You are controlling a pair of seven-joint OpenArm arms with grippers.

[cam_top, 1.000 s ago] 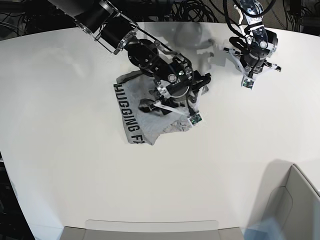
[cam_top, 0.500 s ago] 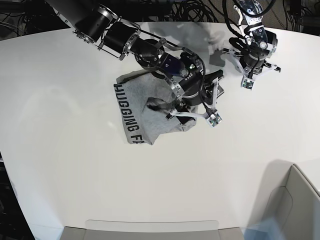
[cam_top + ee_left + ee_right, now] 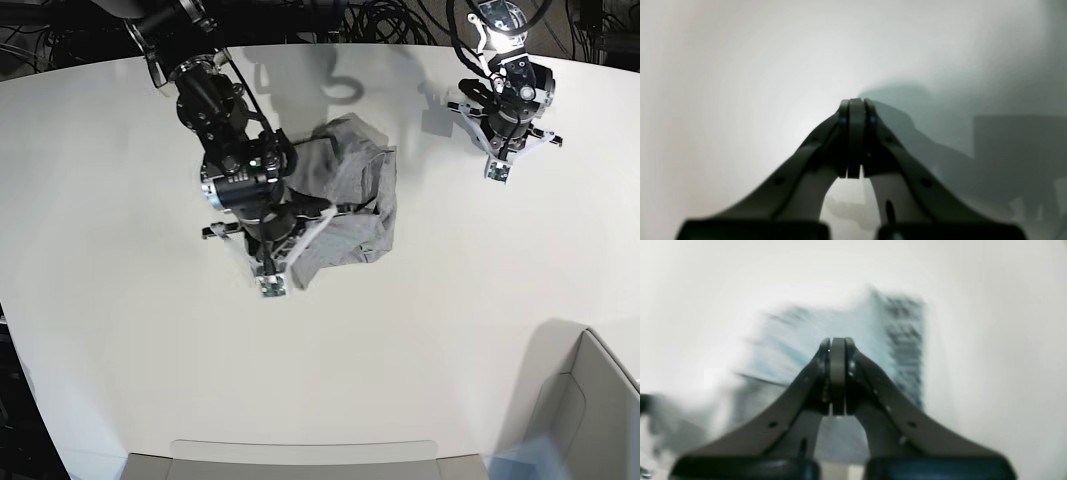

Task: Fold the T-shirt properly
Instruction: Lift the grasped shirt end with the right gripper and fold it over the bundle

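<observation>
The grey T-shirt (image 3: pixel 355 195) lies crumpled in a heap at the middle of the white table (image 3: pixel 450 330). My right gripper (image 3: pixel 268 240) hangs over the heap's left side and hides that part. In the right wrist view this gripper (image 3: pixel 837 343) is shut with no cloth between its fingers. The blurred T-shirt (image 3: pixel 867 323) lies beyond it, with black lettering (image 3: pixel 905 340) on the right. My left gripper (image 3: pixel 500 140) stands apart at the back right. It is shut and empty (image 3: pixel 856 103) above bare table.
A grey bin (image 3: pixel 585 410) sits at the front right corner. A flat grey tray edge (image 3: pixel 300 460) runs along the front. Black cables (image 3: pixel 380 20) lie behind the table's far edge.
My right arm swung from the shirt's right edge to its left side and its jaws closed. The shirt now bunches toward the back right, lettering hidden in the base view. The left arm stayed put.
</observation>
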